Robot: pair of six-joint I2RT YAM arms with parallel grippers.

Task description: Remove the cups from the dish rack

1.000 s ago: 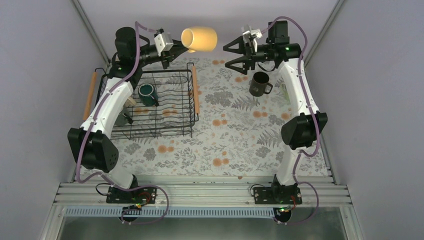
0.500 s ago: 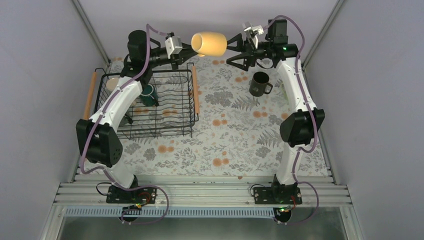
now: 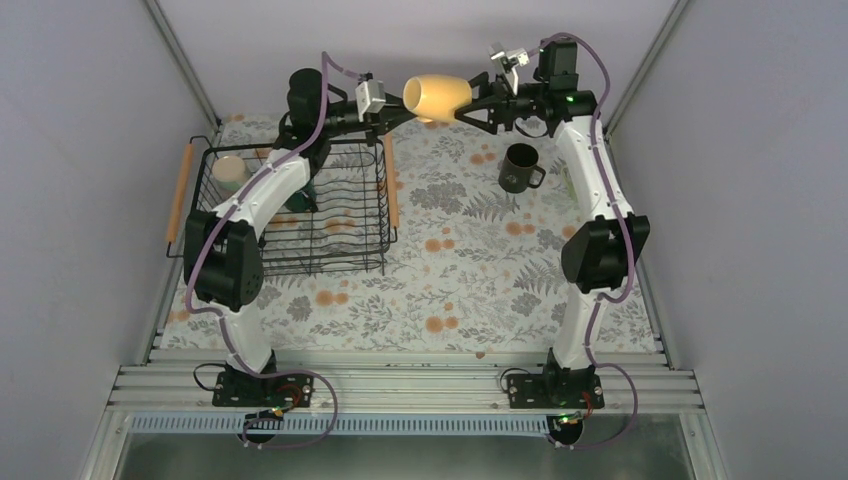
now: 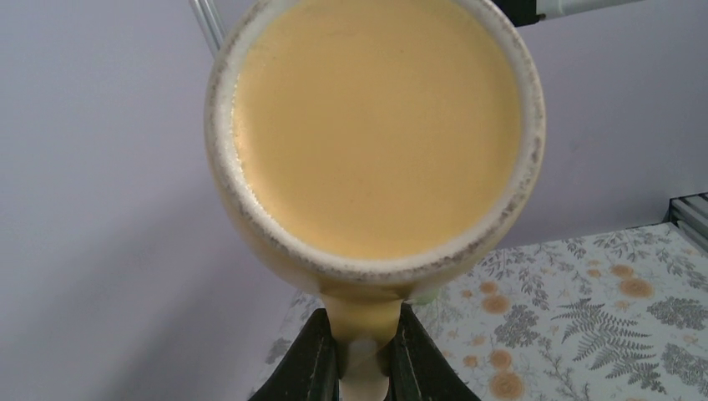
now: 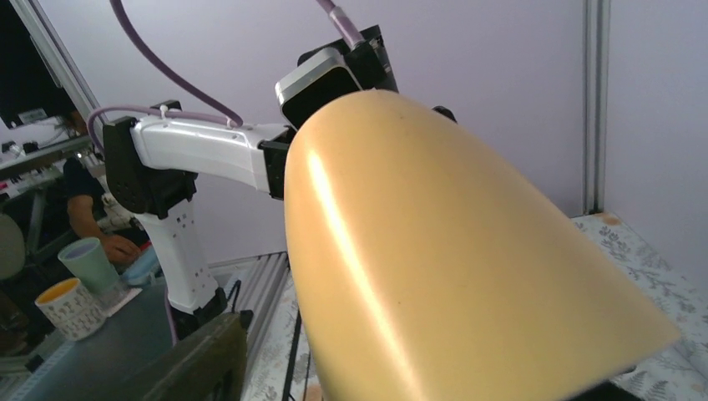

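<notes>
**Over the far edge of the table, a yellow mug hangs between two arms**

Up at the back, between the two wrists, the yellow mug lies on its side in the air, base toward the left arm and mouth toward the right; the left end effector is closed tight on the mug's handle, a finger pressed to each side of it; the right end effector stands with its jaws wide apart at the mug's mouth, and I cannot tell whether they press on it. Below, on the left of the flowered table, sits the dish rack with a pale cup in its far left corner; a black mug stands upright on the table on the right, well apart from the rack.
</notes>
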